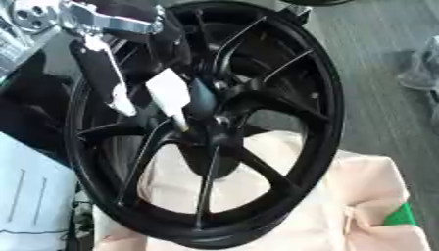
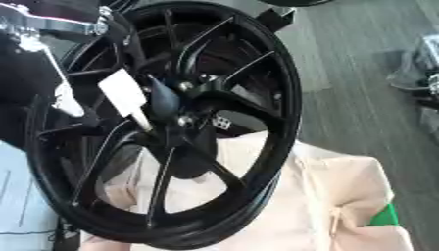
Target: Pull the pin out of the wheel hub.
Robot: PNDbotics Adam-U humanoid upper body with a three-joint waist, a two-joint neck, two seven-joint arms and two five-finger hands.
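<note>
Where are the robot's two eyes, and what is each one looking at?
Left eye view: in the robot's head, looking down at the black wheel; the left hand comes in top left.
Right eye view: beside it in the head, same wheel, set further left; the same hand shows at the left edge.
Both share the wheel, the white tag by the hub, and the cloth.

Left hand [image 1: 111, 63]: black fingers [image 1: 99, 68] w/ pale tips, silver metal joints.
</note>
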